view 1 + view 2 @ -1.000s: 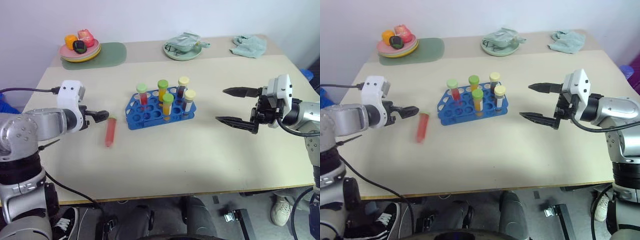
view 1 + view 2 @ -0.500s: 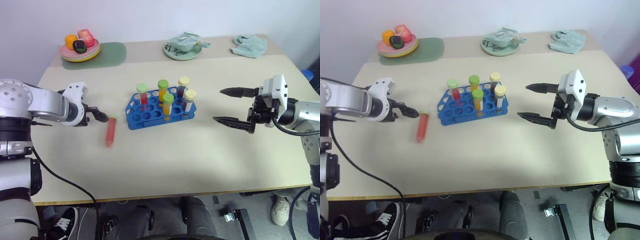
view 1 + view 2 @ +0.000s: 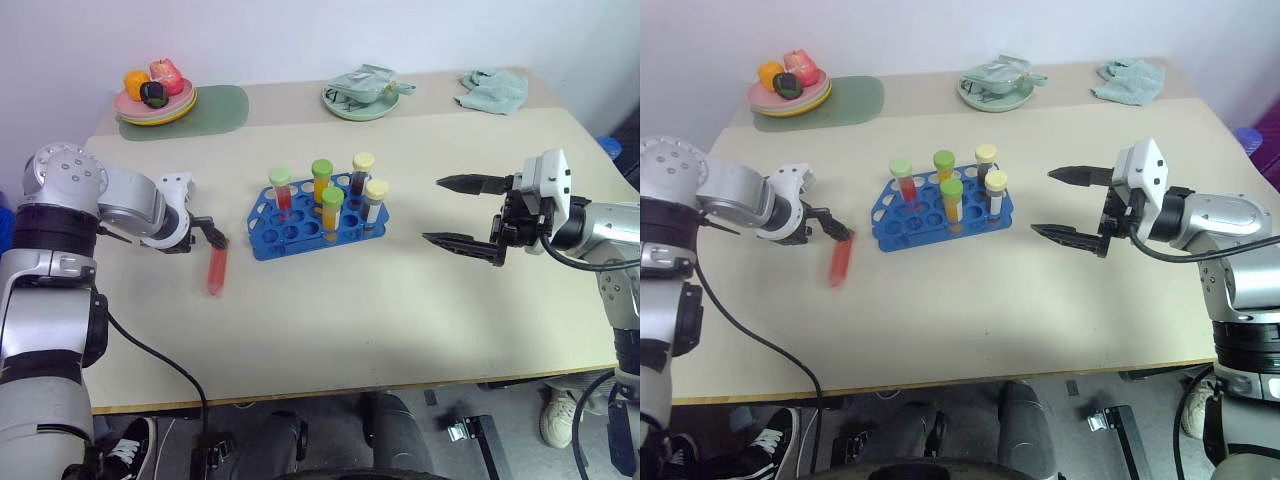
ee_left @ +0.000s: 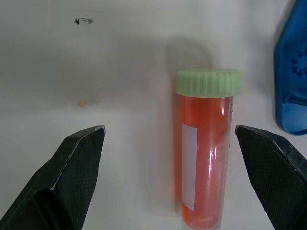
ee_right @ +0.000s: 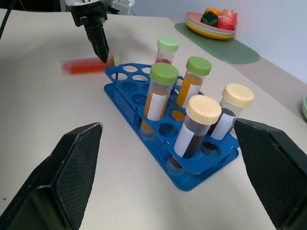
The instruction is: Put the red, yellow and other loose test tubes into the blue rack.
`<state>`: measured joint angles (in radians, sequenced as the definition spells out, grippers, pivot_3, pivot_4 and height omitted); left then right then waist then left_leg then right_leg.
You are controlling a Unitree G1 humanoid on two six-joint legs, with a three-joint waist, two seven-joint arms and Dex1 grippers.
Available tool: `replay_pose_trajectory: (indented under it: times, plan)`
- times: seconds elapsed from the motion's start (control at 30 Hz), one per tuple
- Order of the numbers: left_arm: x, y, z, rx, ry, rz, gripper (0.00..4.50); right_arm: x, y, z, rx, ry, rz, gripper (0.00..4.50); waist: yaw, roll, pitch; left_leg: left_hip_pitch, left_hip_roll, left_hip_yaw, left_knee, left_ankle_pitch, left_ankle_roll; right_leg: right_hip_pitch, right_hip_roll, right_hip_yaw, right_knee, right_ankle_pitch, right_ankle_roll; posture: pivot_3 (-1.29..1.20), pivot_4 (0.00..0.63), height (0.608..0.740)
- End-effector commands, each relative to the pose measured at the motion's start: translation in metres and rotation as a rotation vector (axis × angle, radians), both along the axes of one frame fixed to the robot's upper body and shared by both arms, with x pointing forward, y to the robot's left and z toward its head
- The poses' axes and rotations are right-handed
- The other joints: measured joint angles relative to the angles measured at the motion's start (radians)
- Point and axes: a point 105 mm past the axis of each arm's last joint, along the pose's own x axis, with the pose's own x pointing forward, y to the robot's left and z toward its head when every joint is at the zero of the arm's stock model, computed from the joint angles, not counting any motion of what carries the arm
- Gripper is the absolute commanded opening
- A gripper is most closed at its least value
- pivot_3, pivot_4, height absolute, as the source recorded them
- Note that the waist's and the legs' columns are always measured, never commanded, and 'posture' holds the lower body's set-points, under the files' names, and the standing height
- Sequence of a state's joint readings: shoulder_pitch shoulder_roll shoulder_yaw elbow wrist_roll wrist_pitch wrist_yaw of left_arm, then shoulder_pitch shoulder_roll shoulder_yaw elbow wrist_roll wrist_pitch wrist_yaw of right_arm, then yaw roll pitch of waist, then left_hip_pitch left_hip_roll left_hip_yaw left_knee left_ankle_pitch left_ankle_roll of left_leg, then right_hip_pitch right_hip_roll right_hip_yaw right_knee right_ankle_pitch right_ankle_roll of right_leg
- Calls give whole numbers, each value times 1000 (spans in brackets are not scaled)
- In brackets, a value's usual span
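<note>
Jaws of both arms gape empty; left gripper (image 3: 212, 238) tilts down over the red tube (image 3: 216, 270).

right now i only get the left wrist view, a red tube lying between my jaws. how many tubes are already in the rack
Observer: Five stand upright in the blue rack: one red, two orange-yellow, two dark.
Operator: any other loose ones on the table
Observer: None that I can see; the red tube, left of the rack, is the one lying loose.
Operator: where's the right arm
Observer: The right gripper hovers right of the rack, jaws open, empty.
</note>
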<state>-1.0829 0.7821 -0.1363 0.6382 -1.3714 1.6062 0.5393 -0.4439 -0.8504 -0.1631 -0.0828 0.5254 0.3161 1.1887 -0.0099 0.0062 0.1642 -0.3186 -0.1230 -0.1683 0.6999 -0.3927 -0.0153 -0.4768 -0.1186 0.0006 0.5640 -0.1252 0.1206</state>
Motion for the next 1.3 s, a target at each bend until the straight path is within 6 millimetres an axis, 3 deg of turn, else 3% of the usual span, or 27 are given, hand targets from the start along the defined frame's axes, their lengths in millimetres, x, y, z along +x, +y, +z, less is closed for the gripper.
replay_pose_trajectory:
  times: [0.03, 0.33, 0.57, 0.9, 1.07, 1.27, 1.3]
  plan:
    - [0, -1, 4, -8, -8, 2, 4461, -2, 1, 11, 10, -51, 6, 4500, -1, 0, 0, 0, 0, 0, 0, 0, 0, 0, 0, 0, 0, 0, 0, 0, 150, 740]
    - [-1, -10, -8, -18, 15, -8, 4461, -1, 3, 10, 9, -53, 10, 4500, -3, 0, 0, 0, 0, 0, 0, 0, 0, 0, 0, 0, 0, 0, 0, 0, 150, 740]
    - [-2, -8, -14, -7, 13, 10, 1165, -2, 2, 10, 8, -52, 10, 4500, -1, 0, 0, 0, 0, 0, 0, 0, 0, 0, 0, 0, 0, 0, 0, 0, 150, 740]
    - [-1, -7, -10, 8, -52, 38, 1165, -5, 1, 7, -3, -22, 27, 4500, -1, 0, 0, 0, 0, 0, 0, 0, 0, 0, 0, 0, 0, 0, 0, 0, 150, 740]
    - [2, -3, 6, 36, -177, 62, 1165, -13, -3, 3, -11, 64, 51, 4500, 0, 0, 0, 0, 0, 0, 1, 0, 0, 0, -1, 0, 0, 0, 0, 0, 150, 740]
    - [1, -3, 47, 86, -485, 34, 1165, -14, -3, 4, 2, 69, 59, 4500, -1, 0, 0, 0, 1, 1, 0, 0, 0, 0, -1, 0, 0, 0, 0, 0, 150, 740]
    - [1, -9, 59, 56, -604, -6, 1165, -13, -3, 4, 2, 65, 58, 4500, -1, 0, 0, 0, 1, 1, 0, 0, 0, 0, -1, 0, 0, 0, 0, 0, 150, 740]
